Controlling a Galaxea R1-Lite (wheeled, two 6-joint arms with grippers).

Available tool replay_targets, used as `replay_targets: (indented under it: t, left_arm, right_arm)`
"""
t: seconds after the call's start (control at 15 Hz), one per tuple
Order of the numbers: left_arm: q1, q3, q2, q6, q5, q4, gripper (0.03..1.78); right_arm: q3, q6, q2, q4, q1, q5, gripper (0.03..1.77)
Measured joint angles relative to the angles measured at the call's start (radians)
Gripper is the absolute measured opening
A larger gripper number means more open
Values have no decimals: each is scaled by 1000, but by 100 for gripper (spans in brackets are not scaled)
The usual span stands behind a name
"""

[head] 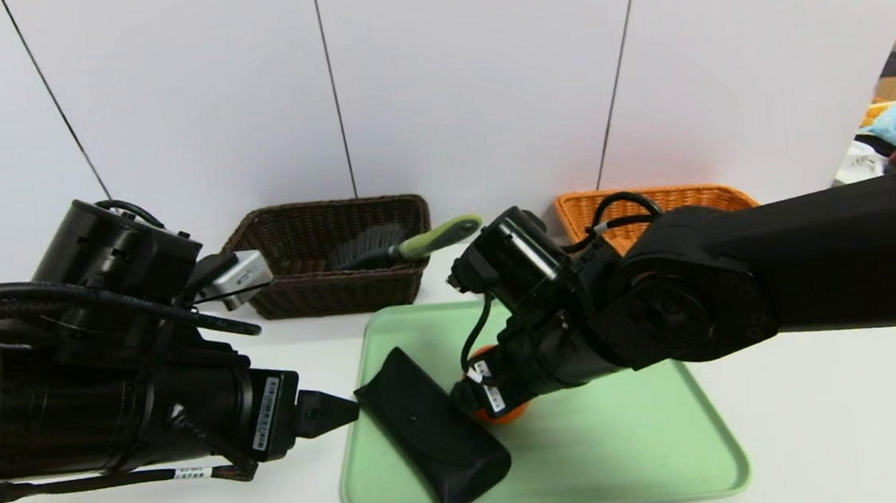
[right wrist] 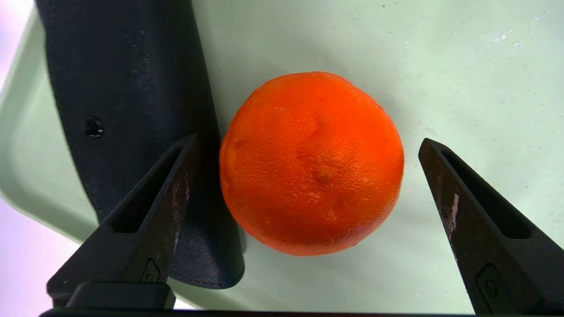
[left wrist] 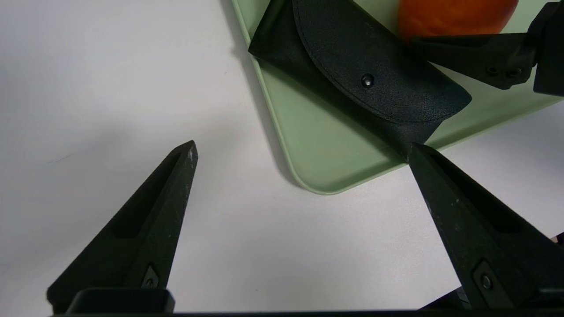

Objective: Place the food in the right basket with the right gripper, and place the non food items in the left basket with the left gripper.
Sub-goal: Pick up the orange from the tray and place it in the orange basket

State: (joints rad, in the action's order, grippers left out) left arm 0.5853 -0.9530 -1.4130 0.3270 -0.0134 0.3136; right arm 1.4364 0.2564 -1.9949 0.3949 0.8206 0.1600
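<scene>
- The right gripper (right wrist: 306, 145) stands spread wide over the orange (right wrist: 311, 163), one finger on either side, neither touching its skin.
- The orange lies on the light green tray (head: 631, 445), just beside the black flap case (head: 430, 429), which lies slantwise on the tray's left part.
- The left gripper (left wrist: 304, 149) is likewise spread and empty, above the white table (head: 853, 419) by the tray's left edge.
- The brush (head: 404, 247) lies in the dark brown basket (head: 323, 293); the orange-tan basket (head: 724, 198) stands behind the right arm.

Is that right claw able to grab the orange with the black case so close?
Probably yes: the open right gripper straddles the orange, one finger over the black case beside it, the other over bare tray.
</scene>
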Motion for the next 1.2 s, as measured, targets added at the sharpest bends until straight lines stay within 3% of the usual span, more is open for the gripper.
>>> replay_targets:
  t: [0.67, 0.93, 1.2]
  left_arm:
    - [-1, 0, 1, 2, 1, 0, 169]
    - [-1, 4, 3, 2, 3, -1, 169]
    - [-1, 5, 7, 2, 3, -1, 169]
  right_arm:
    - [-6, 0, -10, 3, 0, -1, 170]
    - [-6, -4, -12, 0, 1, 6, 120]
    - [-7, -3, -13, -4, 1, 10, 114]
